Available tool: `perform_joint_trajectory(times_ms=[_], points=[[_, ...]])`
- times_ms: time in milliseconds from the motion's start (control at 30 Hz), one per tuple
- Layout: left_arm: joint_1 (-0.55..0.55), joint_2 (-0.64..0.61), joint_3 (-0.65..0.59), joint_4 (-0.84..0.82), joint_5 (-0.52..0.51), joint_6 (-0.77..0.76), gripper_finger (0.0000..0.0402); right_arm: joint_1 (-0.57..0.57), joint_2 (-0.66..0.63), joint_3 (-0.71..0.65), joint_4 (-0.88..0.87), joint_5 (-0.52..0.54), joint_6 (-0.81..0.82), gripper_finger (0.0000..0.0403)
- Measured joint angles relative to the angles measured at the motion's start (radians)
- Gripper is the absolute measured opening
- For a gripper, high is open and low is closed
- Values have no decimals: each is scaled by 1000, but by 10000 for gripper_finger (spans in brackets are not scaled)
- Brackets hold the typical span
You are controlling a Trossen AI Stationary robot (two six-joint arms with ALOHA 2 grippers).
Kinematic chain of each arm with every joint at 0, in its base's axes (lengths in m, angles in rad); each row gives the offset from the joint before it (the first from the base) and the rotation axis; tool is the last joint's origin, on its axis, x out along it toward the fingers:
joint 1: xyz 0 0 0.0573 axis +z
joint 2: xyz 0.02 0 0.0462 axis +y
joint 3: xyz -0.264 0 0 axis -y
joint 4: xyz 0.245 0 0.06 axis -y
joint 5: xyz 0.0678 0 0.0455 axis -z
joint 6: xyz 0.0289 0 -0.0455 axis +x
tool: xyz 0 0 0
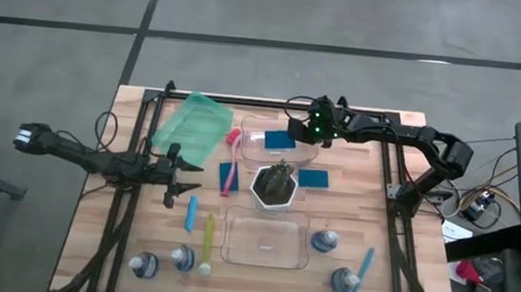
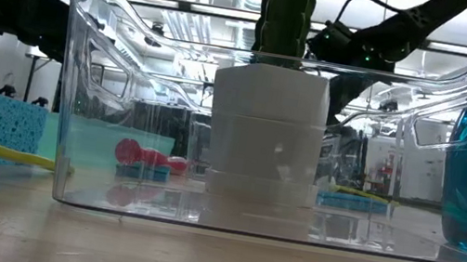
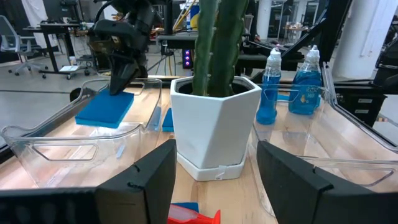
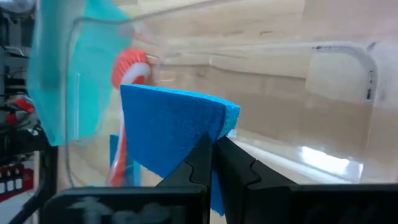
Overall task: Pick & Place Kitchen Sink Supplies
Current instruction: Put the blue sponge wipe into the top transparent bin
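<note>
My right gripper (image 1: 292,135) is shut on a flat blue sponge (image 1: 278,141) inside the far clear bin (image 1: 250,150). The left wrist view shows that sponge (image 3: 104,111) between the bin's walls. My left gripper (image 1: 189,173) waits open at the table's left, pointing level at the white pot (image 3: 214,124), with nothing between its fingers. Two more blue sponges (image 1: 313,179) (image 1: 227,173) lie flat on the table on either side of the pot. A pink brush (image 1: 231,162) lies beside the bin's left end. My right gripper pinches the sponge's edge near one corner (image 4: 217,127) between its two shut fingers. The fingers (image 3: 121,78) slant down from the table's far right side. The sponge sticks out past the fingertips, roughly level; whether it touches the bin's floor I cannot tell.
A green tray (image 1: 191,125) lies at the far left. A second clear bin (image 1: 266,238) stands near the front edge. Several blue-liquid bottles (image 1: 325,239) (image 1: 143,266) and blue and yellow brushes (image 1: 191,213) (image 1: 208,246) (image 1: 362,271) are spread along the near side.
</note>
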Motion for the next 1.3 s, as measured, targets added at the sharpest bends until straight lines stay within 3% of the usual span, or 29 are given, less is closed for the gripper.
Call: perform_joint_trajectory(times_ms=[667, 1300], points=[[0, 0, 0, -7, 0, 0, 218, 6, 46, 46, -51, 2, -26, 13], [0, 0, 0, -7, 0, 0, 218, 6, 32, 65, -71, -6, -72, 122]])
